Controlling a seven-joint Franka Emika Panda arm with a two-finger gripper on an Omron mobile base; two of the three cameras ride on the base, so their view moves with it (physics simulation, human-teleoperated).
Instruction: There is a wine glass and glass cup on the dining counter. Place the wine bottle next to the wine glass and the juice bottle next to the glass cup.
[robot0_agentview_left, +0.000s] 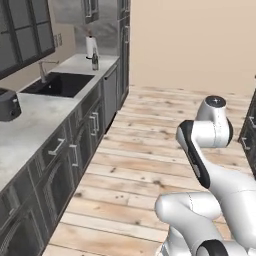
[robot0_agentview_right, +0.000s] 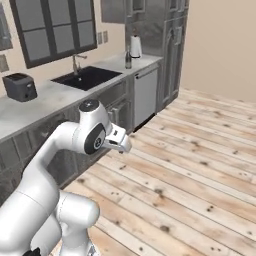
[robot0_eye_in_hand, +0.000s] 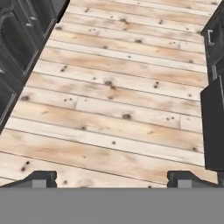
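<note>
A dark wine bottle (robot0_agentview_left: 94, 60) (robot0_agentview_right: 128, 58) stands at the far end of the sink counter, beside a white paper towel roll (robot0_agentview_left: 90, 47). It is far from my arm. My gripper (robot0_eye_in_hand: 113, 177) is open with nothing between its fingers; the two fingertips (robot0_eye_in_hand: 41, 177) stand wide apart over bare wooden floor. The hand (robot0_agentview_right: 118, 139) hangs folded close to the arm, in front of the lower cabinets. The juice bottle, wine glass, glass cup and dining counter are out of view.
A marble counter (robot0_agentview_left: 35, 117) with a black sink (robot0_agentview_left: 59, 83), a tap and a dark toaster (robot0_agentview_right: 20, 86) runs along the left. Dark cabinets (robot0_eye_in_hand: 213, 109) stand on the right. Between them is wooden floor (robot0_agentview_left: 145, 150).
</note>
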